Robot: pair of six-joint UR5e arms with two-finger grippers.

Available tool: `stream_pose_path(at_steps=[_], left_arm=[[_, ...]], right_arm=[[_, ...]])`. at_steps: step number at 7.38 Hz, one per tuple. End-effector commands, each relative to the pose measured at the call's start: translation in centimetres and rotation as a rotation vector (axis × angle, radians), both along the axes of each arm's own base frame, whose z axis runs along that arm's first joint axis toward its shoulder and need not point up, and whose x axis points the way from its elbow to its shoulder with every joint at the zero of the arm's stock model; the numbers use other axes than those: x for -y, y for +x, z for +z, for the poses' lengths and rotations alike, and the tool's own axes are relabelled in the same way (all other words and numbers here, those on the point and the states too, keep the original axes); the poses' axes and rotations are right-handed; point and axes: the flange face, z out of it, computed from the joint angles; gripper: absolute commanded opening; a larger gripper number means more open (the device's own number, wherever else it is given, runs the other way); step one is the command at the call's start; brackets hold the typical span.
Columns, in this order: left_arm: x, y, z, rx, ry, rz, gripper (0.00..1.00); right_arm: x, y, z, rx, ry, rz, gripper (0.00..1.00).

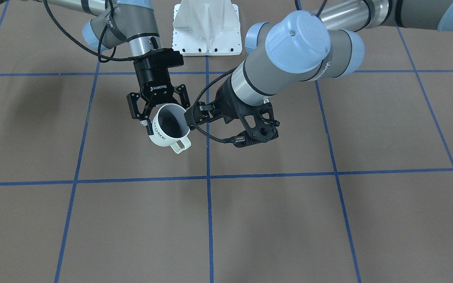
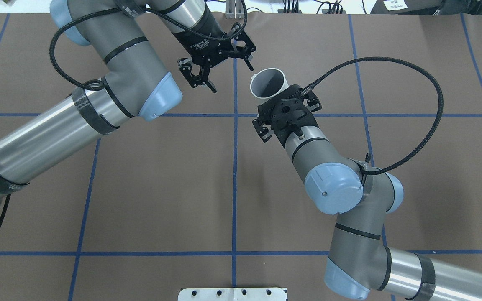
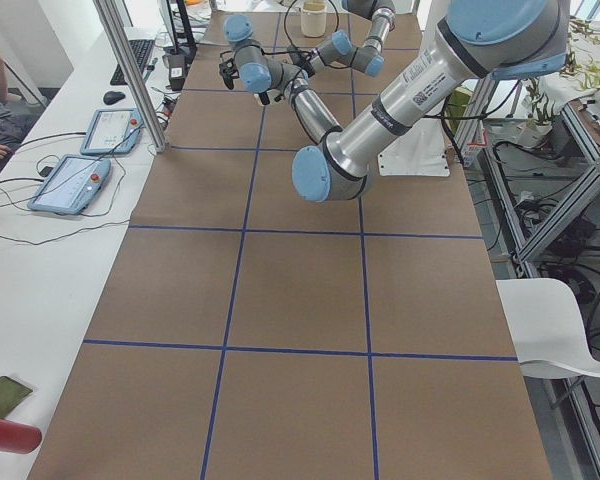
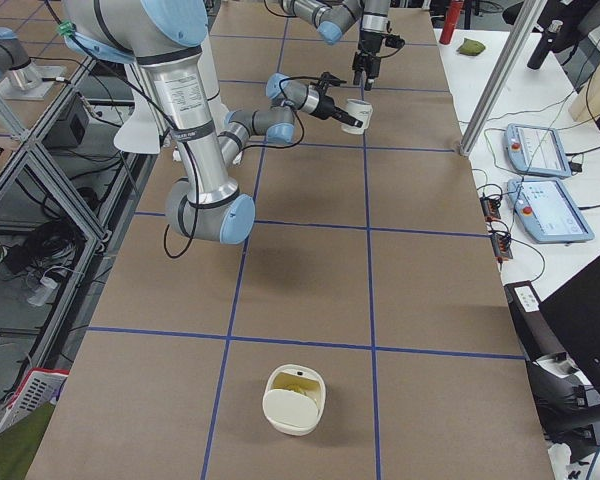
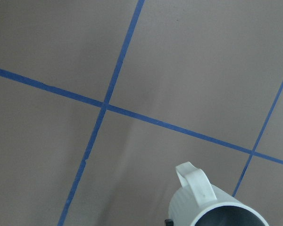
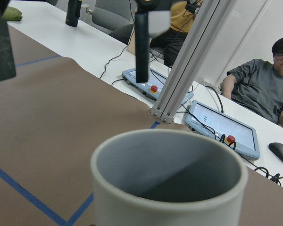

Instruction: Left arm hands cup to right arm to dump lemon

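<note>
R gripper [image 1: 190,116] set wide on rim & wall of cup [image 1: 162,136], gripping it tilted, mouth up, well clear of table [image 1: 250,220]. Handle [image 1: 182,145] sticks out on the side away from R fingers. Cup's inside shows grey in R wrist view. L gripper [image 2: 232,78] spread wide, gripping nothing, pointing down w/ cup just below its fingertips, apart from both fingers. "HOME" side faces away from R claw.

A: What covers the table [image 1: 273,220]?
B: A brown sheet, gridded with blue tape lines [image 1: 209,220].
A: Anything on it?
B: A white mounting plate [image 1: 207,27] at the robot's side and a cream pot [image 4: 294,402] near the right end.
</note>
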Motion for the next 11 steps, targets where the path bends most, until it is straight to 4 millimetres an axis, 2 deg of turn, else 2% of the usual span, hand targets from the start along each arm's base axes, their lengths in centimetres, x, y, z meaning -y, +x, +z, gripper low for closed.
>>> stream_pose_path(at_steps=[1,2,4,7,9,11], left_arm=[[-1.4,1.6,-0.9,-0.008,0.009,0.028,1.0],[-1.7,2.0,-0.9,-0.008,0.009,0.034,0.99],[-2.2,3.0,-1.1,-0.005,0.007,0.048,0.87],[-0.9,4.2,-2.0,0.007,-0.004,0.045,0.72],[-0.3,4.7,-1.6,-0.001,0.005,0.044,0.6],[-0.3,4.8,-1.5,0.0,0.006,0.044,0.54]], right_arm=[[0.0,0.0,0.0,0.001,0.0,0.001,0.49],[0.0,0.0,-0.1,0.017,-0.008,0.006,0.49],[0.0,0.0,-0.1,0.017,-0.008,0.006,0.49],[-0.1,-0.1,-0.1,0.019,-0.009,0.003,0.49],[-0.1,0.0,0.1,0.019,-0.009,0.005,0.5],[-0.1,0.0,0.1,0.019,-0.009,0.005,0.5]])
